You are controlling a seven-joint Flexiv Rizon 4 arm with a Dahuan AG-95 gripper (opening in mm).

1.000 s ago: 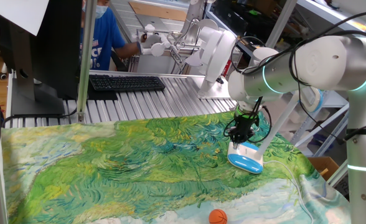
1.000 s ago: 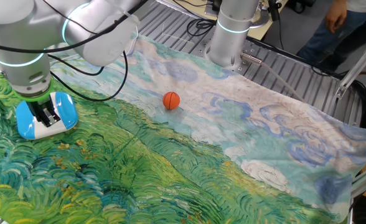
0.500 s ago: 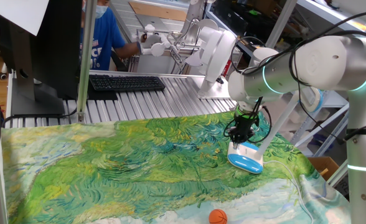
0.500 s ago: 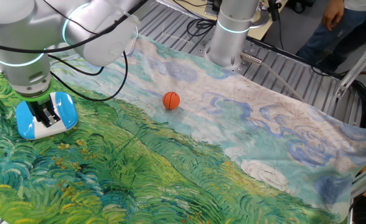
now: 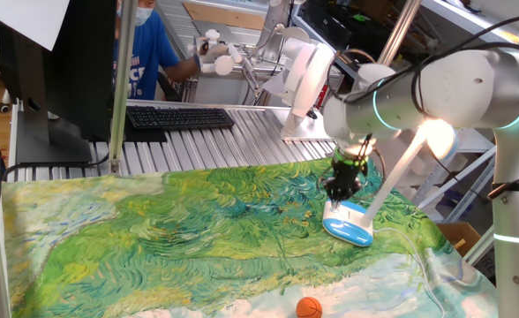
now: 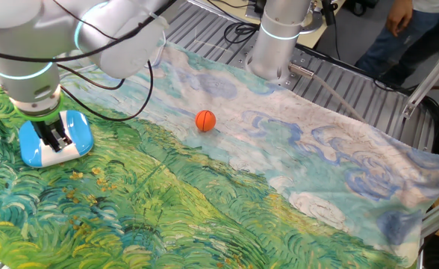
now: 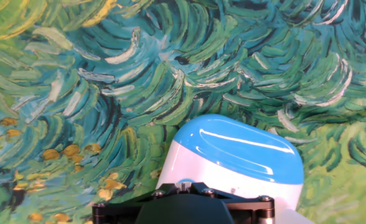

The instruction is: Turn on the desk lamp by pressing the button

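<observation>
The desk lamp stands at the right of the painted cloth. Its oval white base with a light-blue rim (image 5: 349, 226) also shows in the other fixed view (image 6: 79, 136) and in the hand view (image 7: 239, 155). The slanted stem (image 5: 392, 181) rises to the head (image 5: 436, 137), which glows brightly. My gripper (image 5: 340, 198) points straight down on the top of the base (image 6: 55, 145). Its fingertips are together with no gap, seen at the bottom of the hand view (image 7: 184, 183). The button itself is hidden under the fingers.
A small orange ball (image 5: 309, 307) lies on the cloth toward the front edge (image 6: 205, 120). A keyboard (image 5: 180, 117) and a dark monitor (image 5: 56, 71) sit behind the cloth. A person in blue (image 5: 145, 44) is at the back. The arm's pedestal (image 6: 279, 37) stands at the cloth's edge.
The lamp head was dark and now shines. The gripper stays on the base, with hardly any shift. The ball has not moved.
</observation>
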